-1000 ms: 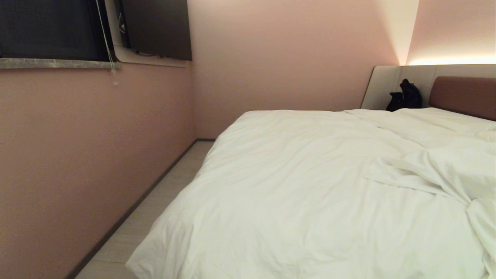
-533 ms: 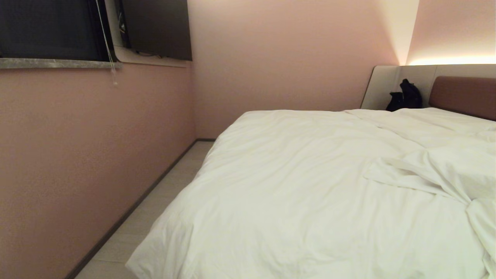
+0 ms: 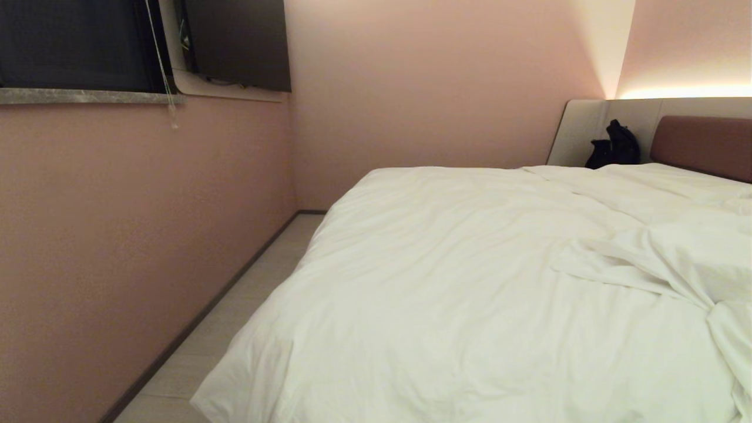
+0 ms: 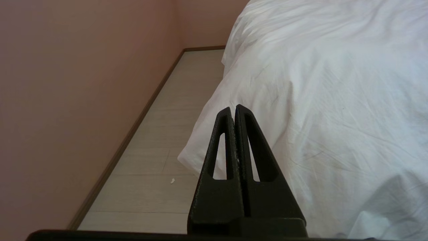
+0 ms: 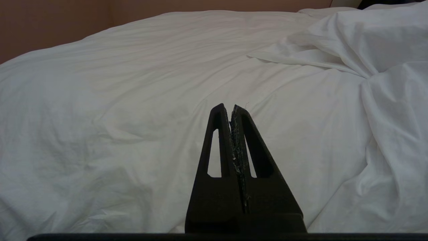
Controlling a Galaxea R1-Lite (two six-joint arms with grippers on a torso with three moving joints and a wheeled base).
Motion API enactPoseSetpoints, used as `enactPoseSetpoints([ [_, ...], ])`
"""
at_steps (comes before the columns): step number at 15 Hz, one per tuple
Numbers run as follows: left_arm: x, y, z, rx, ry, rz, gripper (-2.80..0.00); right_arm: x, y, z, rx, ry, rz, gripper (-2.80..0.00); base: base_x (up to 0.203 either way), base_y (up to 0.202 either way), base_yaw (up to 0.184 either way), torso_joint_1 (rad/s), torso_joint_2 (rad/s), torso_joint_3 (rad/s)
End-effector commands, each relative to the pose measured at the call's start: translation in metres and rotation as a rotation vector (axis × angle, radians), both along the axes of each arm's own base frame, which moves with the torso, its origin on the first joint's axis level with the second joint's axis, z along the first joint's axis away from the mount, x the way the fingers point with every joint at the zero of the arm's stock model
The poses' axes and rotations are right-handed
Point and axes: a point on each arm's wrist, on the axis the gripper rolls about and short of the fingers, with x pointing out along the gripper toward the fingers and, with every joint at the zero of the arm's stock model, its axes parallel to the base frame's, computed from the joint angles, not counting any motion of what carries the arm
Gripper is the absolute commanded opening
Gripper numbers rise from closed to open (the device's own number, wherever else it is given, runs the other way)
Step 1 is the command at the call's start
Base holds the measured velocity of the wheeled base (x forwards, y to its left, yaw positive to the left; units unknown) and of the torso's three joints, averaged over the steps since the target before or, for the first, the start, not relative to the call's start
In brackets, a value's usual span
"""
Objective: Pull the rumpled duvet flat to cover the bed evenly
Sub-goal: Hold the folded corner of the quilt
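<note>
We find the duvet (image 3: 470, 282) spread over the bed (image 3: 699, 144), its corner hanging toward the floor (image 3: 235, 329) beside the wall (image 3: 117, 235), with a rumpled fold bunched at the right. We see the left gripper (image 4: 234, 110) poised level off that corner, fingers pressed together, holding nothing. We see the right gripper (image 5: 229, 108) aimed across the duvet, likewise closed and empty.

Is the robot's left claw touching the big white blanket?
Cannot tell. In the left wrist view the shut left gripper points at the duvet near its hanging corner, but its tips overlap the cloth, so no contact or gap shows plainly.
</note>
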Motion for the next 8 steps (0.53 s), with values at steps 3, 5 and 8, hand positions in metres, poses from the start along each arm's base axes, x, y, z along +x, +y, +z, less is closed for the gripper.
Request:
enactPoseSetpoints([
  [3, 0.0, 0.0, -0.0001, 0.0, 0.0, 0.0, -2.8, 0.0001, 0.0, 0.0001, 0.0, 0.001, -0.001, -2.8, 0.0, 0.0, 0.0, 0.0, 0.0, 0.0],
  [5, 0.0, 0.0, -0.0001, 0.0, 0.0, 0.0, -2.8, 0.0001, 0.0, 0.0001, 0.0, 0.001, 0.001, -2.8, 0.0, 0.0, 0.0, 0.0, 0.0, 0.0],
  [8, 0.0, 0.0, -0.0001, 0.001, 0.0, 0.0, -2.8, 0.0001, 0.0, 0.0001, 0.0, 0.001, -0.001, -2.8, 0.0, 0.0, 0.0, 0.0, 0.0, 0.0],
])
